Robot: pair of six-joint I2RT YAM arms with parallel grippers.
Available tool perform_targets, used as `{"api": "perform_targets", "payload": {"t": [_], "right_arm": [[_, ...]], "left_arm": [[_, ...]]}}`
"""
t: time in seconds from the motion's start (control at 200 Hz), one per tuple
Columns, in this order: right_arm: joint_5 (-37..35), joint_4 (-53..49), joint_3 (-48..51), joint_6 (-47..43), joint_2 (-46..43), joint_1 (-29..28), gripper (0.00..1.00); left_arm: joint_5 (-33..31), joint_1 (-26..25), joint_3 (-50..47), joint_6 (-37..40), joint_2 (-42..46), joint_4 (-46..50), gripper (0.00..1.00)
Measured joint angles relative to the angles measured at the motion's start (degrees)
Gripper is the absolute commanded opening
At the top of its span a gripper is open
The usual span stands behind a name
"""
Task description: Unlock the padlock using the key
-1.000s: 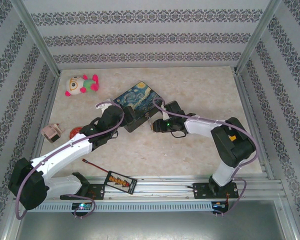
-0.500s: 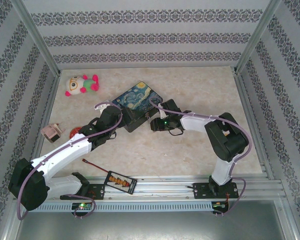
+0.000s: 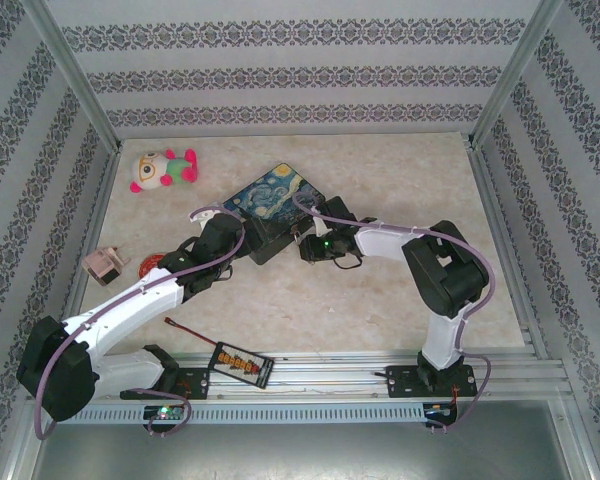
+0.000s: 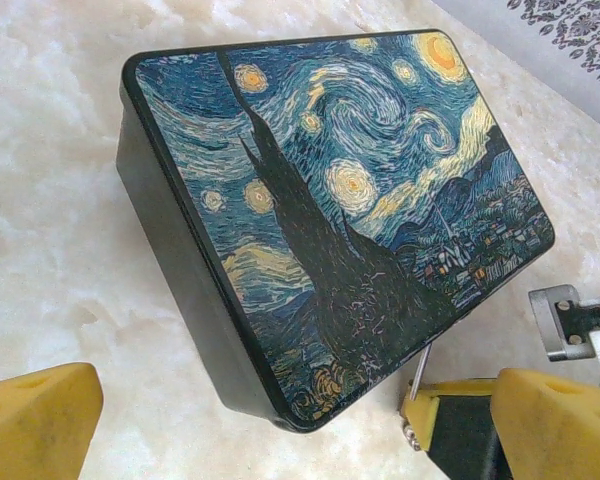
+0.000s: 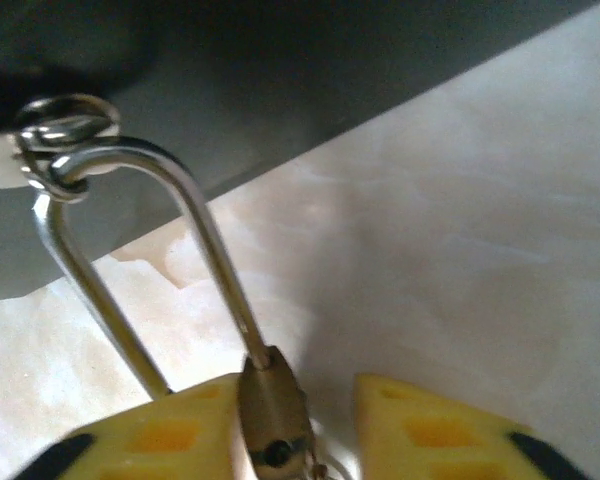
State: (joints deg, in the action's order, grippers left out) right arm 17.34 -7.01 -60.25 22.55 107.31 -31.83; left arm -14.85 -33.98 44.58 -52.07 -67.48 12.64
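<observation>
In the right wrist view the small brass padlock [image 5: 272,415] sits between my right gripper's [image 5: 300,400] yellow fingers [image 5: 150,435]. It touches the left finger, and a gap shows between it and the right one. Its silvery shackle [image 5: 205,240] loops up to a wire ring [image 5: 65,125] against the dark tin side. No key is visible. The starry-night tin box [image 4: 340,190] lies in front of my left gripper [image 4: 295,425], which is wide open around the box's near corner. From above, the right gripper [image 3: 302,242] is at the tin's near edge [image 3: 275,200].
A plush toy [image 3: 163,168] lies at the back left. A small cardboard house [image 3: 104,265] and a red object [image 3: 152,264] sit at the left edge. A black device with orange buttons [image 3: 242,364] and a thin cable [image 3: 185,330] lie near the front rail.
The right arm has shifted left, bringing its gripper closer to the tin's near edge. The left arm has hardly moved.
</observation>
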Motion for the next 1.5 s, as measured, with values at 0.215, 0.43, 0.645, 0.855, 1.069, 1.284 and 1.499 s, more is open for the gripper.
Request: {"api": "perform_targets", "payload": {"t": [0.215,0.43,0.645,0.855,1.069,1.284,1.499], "right_arm": [[-0.2,0.2,0.0,0.2,0.1,-0.8,0.15],[-0.1,1.9,1.8,4.6,-1.2,-1.0,0.00],[-1.7,4.2,7.8,12.1,-6.7,-1.4,0.00],[-5.2,6.3,14.5,19.8,-12.1,-4.5,0.00],[-7.7,9.1,20.8,26.6,-16.4,-6.7,0.00],[-9.7,10.7,24.7,30.5,-20.3,-6.7,0.00],[-10.5,14.2,27.0,33.9,-21.2,-6.7,0.00]], "left_arm": [[-0.5,0.1,0.3,0.0,-0.3,1.6,0.99],[-0.9,0.2,3.8,2.1,-3.4,4.3,0.99],[-1.6,-0.5,7.7,4.1,-9.5,4.8,0.99],[-3.0,-2.5,11.1,5.2,-16.6,5.3,0.99],[-4.8,-3.9,12.3,5.3,-20.0,5.6,0.99],[-6.7,-3.9,12.0,3.9,-20.7,6.9,0.99],[-6.8,-4.0,9.8,1.3,-21.0,6.4,0.91]]}}
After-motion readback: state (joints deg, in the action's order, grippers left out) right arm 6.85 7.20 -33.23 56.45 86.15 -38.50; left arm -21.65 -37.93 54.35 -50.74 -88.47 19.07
